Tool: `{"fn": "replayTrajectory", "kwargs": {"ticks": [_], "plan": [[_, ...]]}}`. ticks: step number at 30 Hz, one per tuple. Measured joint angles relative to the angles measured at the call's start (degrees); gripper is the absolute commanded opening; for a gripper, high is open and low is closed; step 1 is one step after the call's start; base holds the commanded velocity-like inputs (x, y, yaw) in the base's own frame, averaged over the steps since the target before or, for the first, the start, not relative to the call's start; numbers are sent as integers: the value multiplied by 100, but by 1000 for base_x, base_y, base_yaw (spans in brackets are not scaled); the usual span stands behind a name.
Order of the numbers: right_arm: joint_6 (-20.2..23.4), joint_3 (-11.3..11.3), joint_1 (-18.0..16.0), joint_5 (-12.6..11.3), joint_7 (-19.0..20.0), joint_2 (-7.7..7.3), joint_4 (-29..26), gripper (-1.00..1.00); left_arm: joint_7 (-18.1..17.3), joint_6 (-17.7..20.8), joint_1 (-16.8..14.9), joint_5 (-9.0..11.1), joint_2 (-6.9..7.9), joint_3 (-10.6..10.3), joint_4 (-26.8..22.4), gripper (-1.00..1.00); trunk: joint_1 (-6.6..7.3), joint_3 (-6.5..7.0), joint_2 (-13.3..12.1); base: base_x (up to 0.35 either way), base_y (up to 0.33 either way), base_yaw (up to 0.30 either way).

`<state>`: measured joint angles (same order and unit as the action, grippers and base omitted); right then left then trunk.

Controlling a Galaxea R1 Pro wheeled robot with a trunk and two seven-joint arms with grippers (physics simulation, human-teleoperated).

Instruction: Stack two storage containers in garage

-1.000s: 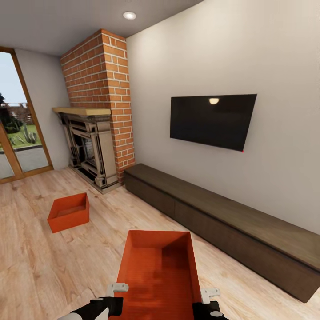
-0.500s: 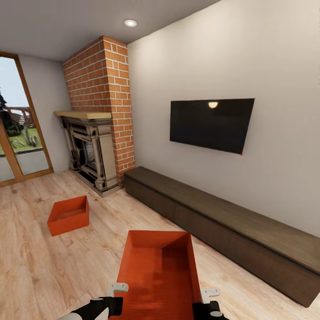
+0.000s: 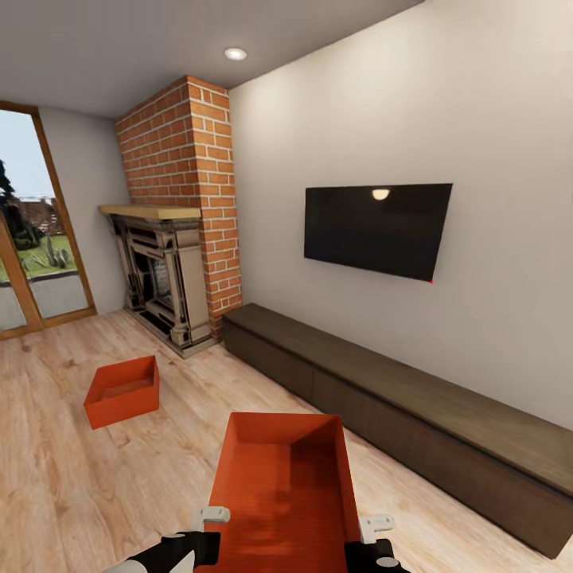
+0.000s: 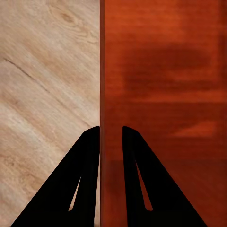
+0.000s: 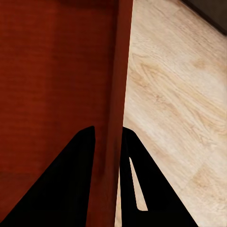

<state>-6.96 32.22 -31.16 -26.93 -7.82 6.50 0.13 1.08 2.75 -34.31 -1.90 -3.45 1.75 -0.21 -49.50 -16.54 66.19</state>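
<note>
I hold one orange-red storage container [image 3: 282,485] in front of me, above the light wood plank floor of the living room. My left gripper [image 3: 208,519] is shut on its left wall; the left wrist view has the thin wall [image 4: 102,71] between the black fingers [image 4: 85,179]. My right gripper [image 3: 374,527] is shut on the right wall [image 5: 120,71], one finger inside and one outside. The second storage container [image 3: 122,391] sits on the plank floor ahead to the left, near the fireplace.
A red brick fireplace [image 3: 179,215] stands in the far corner, glass doors [image 3: 32,239] to its left. A long dark low cabinet [image 3: 398,406] runs along the right wall under a black TV [image 3: 374,229]. Open plank floor [image 3: 72,485] lies to the left.
The whole view has shifted slightly, so the camera moved. The held container stays in the same place between my grippers; the floor container sits slightly lower in the view.
</note>
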Motion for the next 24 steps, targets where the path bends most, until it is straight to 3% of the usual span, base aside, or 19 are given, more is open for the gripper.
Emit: {"fn": "replayTrajectory", "kwargs": {"ticks": [6, 24], "plan": [[2, -1, 0, 1, 2, -1, 0, -100, 1, 0, 0, 0, -1, 0, 1, -100, 0, 12, 0, 0, 0, 53], [2, 2, -1, -2, 3, 1, 2, -100, 0, -2, 2, 0, 1, 1, 0, -100, 0, 13, 0, 0, 0, 261]]}}
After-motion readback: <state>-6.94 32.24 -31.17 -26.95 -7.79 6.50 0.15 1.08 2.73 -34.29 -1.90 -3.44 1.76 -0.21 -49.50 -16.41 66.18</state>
